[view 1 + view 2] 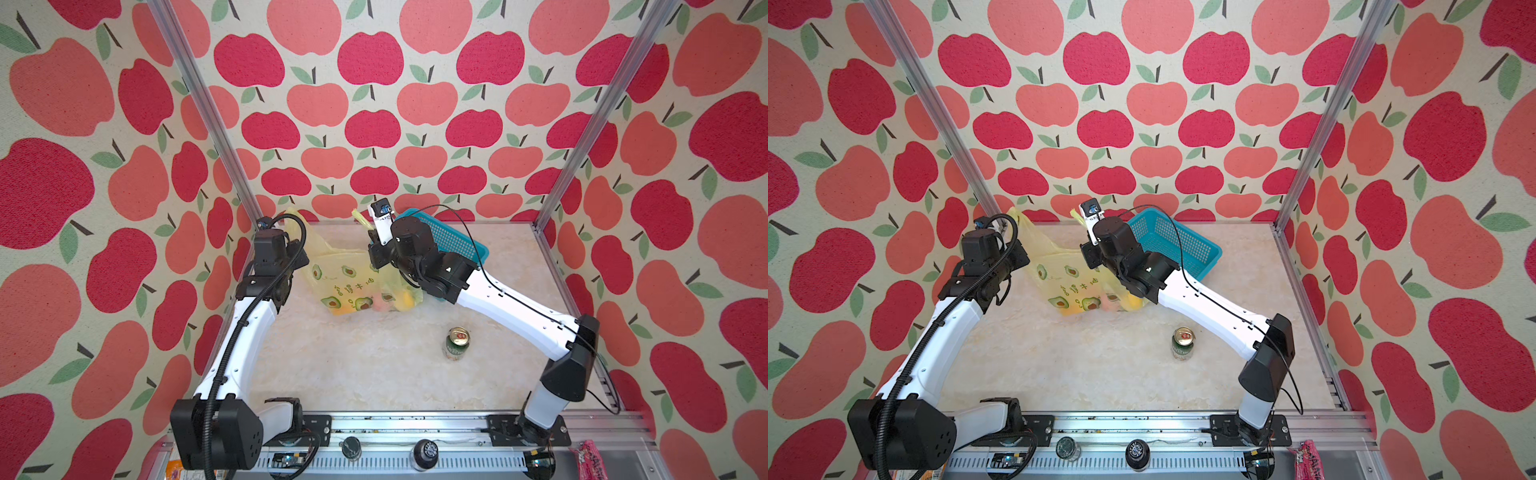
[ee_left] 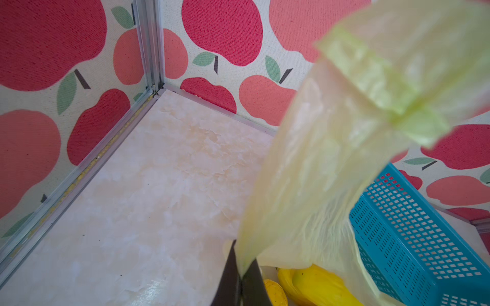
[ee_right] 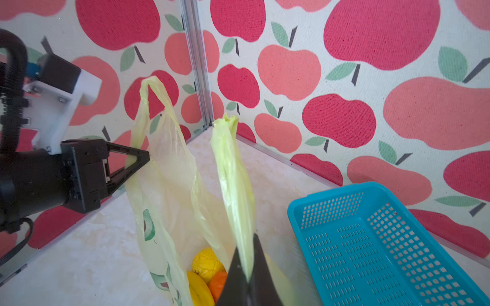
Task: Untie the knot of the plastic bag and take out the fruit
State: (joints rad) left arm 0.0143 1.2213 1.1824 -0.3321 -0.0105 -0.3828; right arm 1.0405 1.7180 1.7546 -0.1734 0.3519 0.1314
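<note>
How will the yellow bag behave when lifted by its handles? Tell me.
Probably floppy: the bag hangs in limp, creased folds. Likely bottom-heavy, since the fruit sits low inside. Its thin see-through film may stretch or tear.

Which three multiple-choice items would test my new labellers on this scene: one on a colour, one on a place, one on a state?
1. What colour is the basket?
A. Red
B. Teal blue
C. White

2. Where is the green can?
A. In the basket
B. In the plastic bag
C. Upright on the table, nearer the arm bases than the bag

3. How are the bag's two handles?
A. Knotted together
B. Apart, one pinched by the left gripper, one by the right gripper
C. Lying loose, untouched

Answers:
1 B: its mesh walls are teal blue in every view.
2 C: both top views show it standing alone on bare table.
3 B: the right wrist view shows two separate strips, each in shut jaws.
</note>
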